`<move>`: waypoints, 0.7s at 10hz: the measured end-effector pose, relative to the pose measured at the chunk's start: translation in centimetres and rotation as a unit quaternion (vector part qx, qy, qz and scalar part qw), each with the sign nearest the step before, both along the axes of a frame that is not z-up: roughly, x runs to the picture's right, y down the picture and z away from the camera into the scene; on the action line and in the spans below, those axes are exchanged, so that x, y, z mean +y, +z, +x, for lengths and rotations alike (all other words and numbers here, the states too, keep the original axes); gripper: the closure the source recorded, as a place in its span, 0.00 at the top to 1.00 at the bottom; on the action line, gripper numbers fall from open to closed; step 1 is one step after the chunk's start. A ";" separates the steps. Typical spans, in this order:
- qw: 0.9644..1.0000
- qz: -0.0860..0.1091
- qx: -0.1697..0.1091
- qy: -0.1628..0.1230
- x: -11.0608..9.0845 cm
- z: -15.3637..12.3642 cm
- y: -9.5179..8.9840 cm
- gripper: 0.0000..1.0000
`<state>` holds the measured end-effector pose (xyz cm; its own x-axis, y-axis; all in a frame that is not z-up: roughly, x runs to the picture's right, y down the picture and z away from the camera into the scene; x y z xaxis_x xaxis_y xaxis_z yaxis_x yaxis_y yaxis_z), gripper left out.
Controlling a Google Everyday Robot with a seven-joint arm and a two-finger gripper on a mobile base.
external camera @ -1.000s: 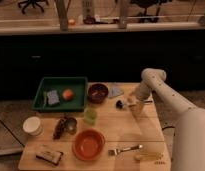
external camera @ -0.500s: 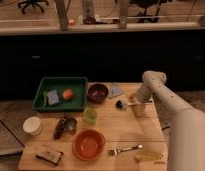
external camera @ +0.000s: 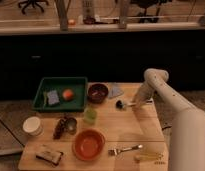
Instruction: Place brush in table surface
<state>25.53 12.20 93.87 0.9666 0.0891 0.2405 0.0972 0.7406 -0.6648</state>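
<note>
The brush (external camera: 124, 104) lies flat at the level of the table surface (external camera: 131, 126), towards the back right, with its dark round head pointing left and its slim pale handle pointing right. My gripper (external camera: 138, 102) is at the middle of the handle, low over the wood. The white arm comes down to it from the right. I cannot tell whether the brush rests on the wood or hangs just above it.
A green tray (external camera: 60, 80) at the back left holds a blue sponge (external camera: 52, 97) and an orange fruit (external camera: 68, 94). Nearby are a dark bowl (external camera: 97, 92), grey cloth (external camera: 115, 91), green cup (external camera: 89, 115), orange bowl (external camera: 89, 144), fork (external camera: 125, 149), yellow item (external camera: 148, 156) and white cup (external camera: 31, 125).
The arm has sunk slightly and shifted a little to the right. The brush head stays at almost the same spot on the table.
</note>
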 end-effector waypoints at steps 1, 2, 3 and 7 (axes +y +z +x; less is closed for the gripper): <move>1.000 -0.002 -0.001 -0.001 0.0 -0.1 -0.1 0.00; 1.000 -0.002 -0.001 -0.001 0.0 0.0 -0.2 0.00; 1.000 -0.002 -0.001 0.000 0.0 0.0 -0.2 0.00; 1.000 0.004 -0.008 0.006 -0.1 0.5 0.0 0.00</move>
